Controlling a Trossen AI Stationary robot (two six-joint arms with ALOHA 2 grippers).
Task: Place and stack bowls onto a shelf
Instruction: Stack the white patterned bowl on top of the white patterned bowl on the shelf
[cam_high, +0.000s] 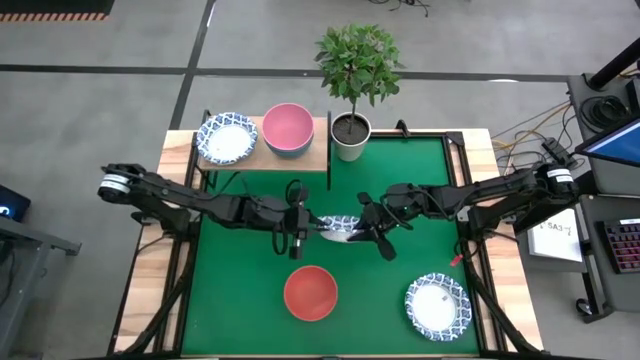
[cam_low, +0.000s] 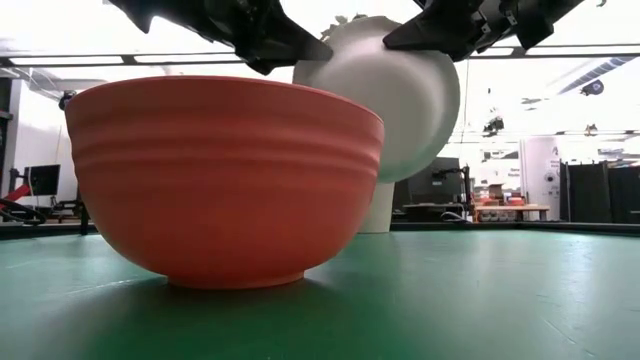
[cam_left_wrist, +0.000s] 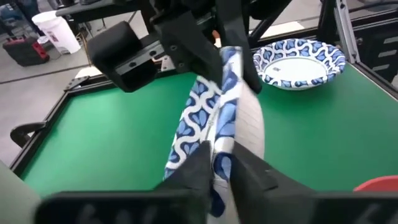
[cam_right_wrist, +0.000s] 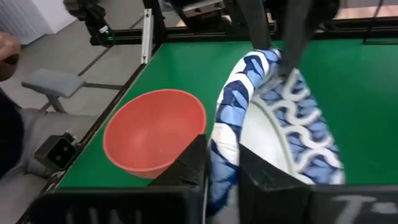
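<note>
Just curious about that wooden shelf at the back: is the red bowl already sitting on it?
No. In the high view the red bowl sits on the green mat, while the shelf holds a patterned bowl and a pink bowl stacked in a blue-grey one.

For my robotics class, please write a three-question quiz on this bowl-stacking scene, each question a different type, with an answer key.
1. True or false: the shelf holds three bowls.
2. The patterned bowl held on edge above the mat is gripped by: A the left hand only, B the right hand only, C both hands.
3. Fill in: nearest the low camera sits the ___ bowl.

Key: 1 true, it holds three, a pink bowl stacked in a blue-grey one and a patterned one. 2 C. 3 red.
</note>
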